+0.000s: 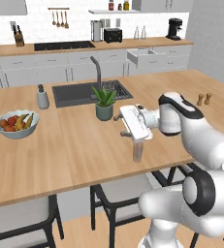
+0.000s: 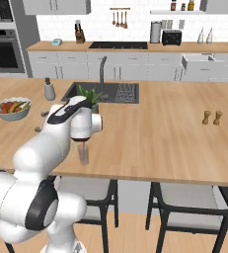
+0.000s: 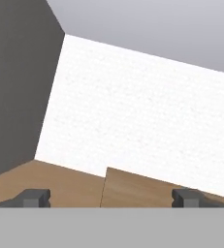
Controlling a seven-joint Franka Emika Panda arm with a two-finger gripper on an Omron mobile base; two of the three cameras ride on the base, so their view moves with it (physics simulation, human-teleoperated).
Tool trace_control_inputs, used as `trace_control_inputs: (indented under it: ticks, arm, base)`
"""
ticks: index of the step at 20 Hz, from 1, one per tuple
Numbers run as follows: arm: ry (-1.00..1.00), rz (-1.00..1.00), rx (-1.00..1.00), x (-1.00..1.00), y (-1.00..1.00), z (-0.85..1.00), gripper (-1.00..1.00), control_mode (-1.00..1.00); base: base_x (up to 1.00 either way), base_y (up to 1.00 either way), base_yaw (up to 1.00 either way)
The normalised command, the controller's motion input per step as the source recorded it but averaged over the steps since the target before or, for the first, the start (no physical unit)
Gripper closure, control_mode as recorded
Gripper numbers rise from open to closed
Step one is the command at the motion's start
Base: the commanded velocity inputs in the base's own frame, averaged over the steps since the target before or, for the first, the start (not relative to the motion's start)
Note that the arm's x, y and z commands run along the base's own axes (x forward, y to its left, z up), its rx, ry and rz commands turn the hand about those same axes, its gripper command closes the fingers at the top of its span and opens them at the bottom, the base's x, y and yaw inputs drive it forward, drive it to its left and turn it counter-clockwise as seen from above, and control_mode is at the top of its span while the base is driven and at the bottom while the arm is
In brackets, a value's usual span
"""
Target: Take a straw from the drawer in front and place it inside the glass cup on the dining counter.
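1. Looking across the left base view, the glass cup [image 1: 138, 151] stands upright near the front edge of the dining counter [image 1: 84, 145], centre-right of the frame. The gripper [image 1: 125, 127] sits just above and slightly left of its rim, pointing sideways toward the left. The cup is a small, greyish, see-through tumbler. Whether the straw is inside is too fine to tell. The drawer [image 1: 141, 56] hangs open at upper right, on the far cabinets.

2. Across the right base view, the cup [image 2: 83, 154] sits lower left of centre, directly under the wrist. A reddish tint shows at its rim, perhaps the straw.

3. Along the hand view, both fingertips [image 3: 33, 197] stand far apart, so the pincer is open and holds nothing, facing counter wood and a white wall.
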Motion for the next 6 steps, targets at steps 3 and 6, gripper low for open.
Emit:
trace_control_inputs:
  ticks: [3, 6]
  arm:
    - [0.08, -0.02, -0.09, 0.02, 0.45, 0.01, -1.00, -1.00]
    - [0.02, 0.00, -0.06, 0.03, 0.23, 0.00, -1.00, -1.00]
  base:
    - [0.00, 0.00, 0.00]
    - [0.00, 0.00, 0.00]
